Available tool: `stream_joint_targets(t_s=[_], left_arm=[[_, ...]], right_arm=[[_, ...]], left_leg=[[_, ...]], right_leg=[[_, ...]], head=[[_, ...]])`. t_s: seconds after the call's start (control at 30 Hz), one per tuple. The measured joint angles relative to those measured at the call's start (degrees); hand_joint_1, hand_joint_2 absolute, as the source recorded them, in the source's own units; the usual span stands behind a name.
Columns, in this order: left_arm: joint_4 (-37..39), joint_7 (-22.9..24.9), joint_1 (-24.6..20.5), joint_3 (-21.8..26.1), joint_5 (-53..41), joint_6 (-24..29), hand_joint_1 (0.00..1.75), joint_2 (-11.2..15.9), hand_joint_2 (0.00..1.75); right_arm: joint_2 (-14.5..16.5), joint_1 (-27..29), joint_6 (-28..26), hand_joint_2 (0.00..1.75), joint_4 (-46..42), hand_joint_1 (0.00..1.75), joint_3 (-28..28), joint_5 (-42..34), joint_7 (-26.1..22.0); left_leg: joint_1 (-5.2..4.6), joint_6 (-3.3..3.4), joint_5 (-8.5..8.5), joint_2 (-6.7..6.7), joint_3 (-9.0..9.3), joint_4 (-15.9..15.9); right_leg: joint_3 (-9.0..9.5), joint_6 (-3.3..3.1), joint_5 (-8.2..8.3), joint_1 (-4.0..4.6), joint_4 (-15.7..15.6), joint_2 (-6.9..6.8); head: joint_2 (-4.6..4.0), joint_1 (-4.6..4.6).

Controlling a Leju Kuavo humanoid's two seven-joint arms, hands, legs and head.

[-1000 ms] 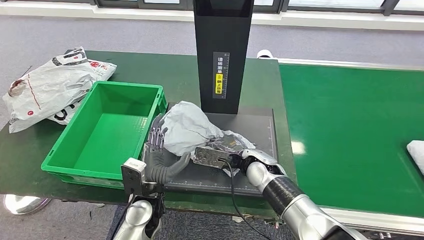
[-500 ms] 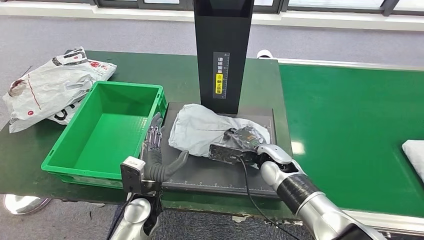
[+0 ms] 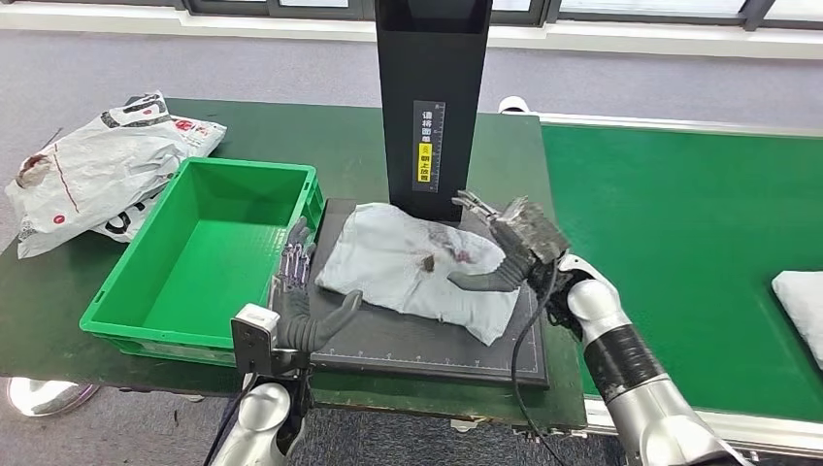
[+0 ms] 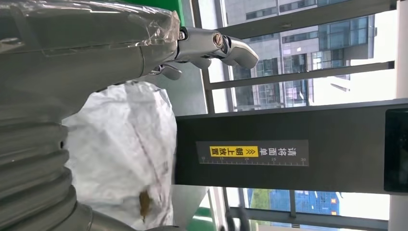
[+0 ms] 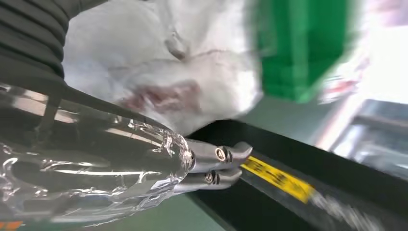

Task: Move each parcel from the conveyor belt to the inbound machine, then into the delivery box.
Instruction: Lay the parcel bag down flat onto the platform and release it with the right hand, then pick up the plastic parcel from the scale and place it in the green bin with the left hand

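A crumpled grey-white parcel lies flat on the black platform of the inbound machine, in front of its black scanner column. My right hand hovers at the parcel's right end with fingers spread and nothing in it. My left hand stands open at the platform's left edge, fingers upright, thumb toward the parcel without gripping it. The left wrist view has the parcel beside my left hand. The right wrist view, blurred, has the parcel beyond my right hand.
An empty green delivery box sits just left of the platform. Several white plastic bags are piled at the table's far left. The green conveyor belt runs on the right, with another white parcel at its right edge.
My right hand let go of the parcel and rose back to the right, opening. The parcel went from bunched up to lying flat on the platform. My left hand barely moved.
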Motion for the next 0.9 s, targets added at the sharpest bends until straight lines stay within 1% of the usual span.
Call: stream_joint_targets(t_s=[0.1, 0.2, 0.3, 0.43, 0.57, 0.7, 0.9], left_arm=[[0.49, -0.33, -0.14, 0.0, 0.36, 0.0, 0.0, 0.0, 1.75], [0.69, -0.56, -0.17, 0.0, 0.6, 0.0, 0.0, 0.0, 1.75], [0.92, -0.76, -0.22, 0.0, 0.64, 0.0, 0.0, 0.0, 1.75], [1.05, -0.93, -0.27, 0.02, 0.66, -0.02, 0.0, 0.0, 1.75], [1.0, -1.21, -0.32, 0.37, 0.33, 0.66, 0.0, 0.01, 1.75], [0.81, -1.22, -0.21, 1.3, -0.69, 1.74, 0.0, 0.01, 1.75], [0.74, -1.38, 0.17, 2.54, -1.7, 2.01, 0.0, -0.14, 1.75]], right_arm=[[0.16, -0.62, 3.74, 0.0, 1.19, 0.0, -3.63, -6.67, -0.7], [0.66, -1.2, 6.46, 0.0, 2.15, 0.0, -5.35, -9.95, -1.61], [1.37, -1.63, 7.09, 0.0, 2.62, 0.0, -5.66, -9.73, -2.06], [2.32, -2.38, 5.34, 0.0, 3.08, 0.0, -5.65, -7.34, -2.19], [3.4, -3.08, 0.91, 1.75, 2.67, 0.0, -5.65, -5.96, -4.56], [4.31, -1.11, -4.15, 1.75, -2.83, 0.0, -5.68, -6.9, -5.3], [6.61, 7.03, -8.41, 1.75, -14.18, 0.0, -7.18, -14.22, -5.11]], left_leg=[[-0.01, 0.0, 0.0, 0.01, 0.0, 0.0], [-0.01, 0.0, 0.0, 0.05, 0.01, 0.0], [-0.01, 0.0, 0.0, 0.04, 0.01, 0.0], [0.0, -0.01, 0.0, 0.03, -0.01, -0.01], [0.0, -0.01, 0.01, 0.02, 0.0, -0.01], [0.0, -0.01, 0.01, 0.01, 0.0, -0.01], [0.0, -0.01, -0.04, -0.01, -0.02, -0.02]], right_leg=[[0.01, 0.0, 0.01, -0.01, 0.0, 0.01], [0.0, -0.02, 0.03, -0.01, 0.0, 0.06], [-0.01, -0.02, 0.03, 0.0, 0.01, 0.05], [-0.01, -0.03, 0.03, 0.01, 0.03, 0.04], [-0.01, -0.03, 0.02, 0.01, 0.03, 0.03], [-0.01, -0.03, 0.01, 0.01, 0.02, 0.01], [-0.03, -0.07, -0.07, 0.01, 0.01, 0.0]], head=[[0.0, 0.0], [0.0, 0.0], [0.0, 0.0], [0.0, 0.0], [0.0, 0.0], [0.0, 0.0], [0.0, 0.0]])
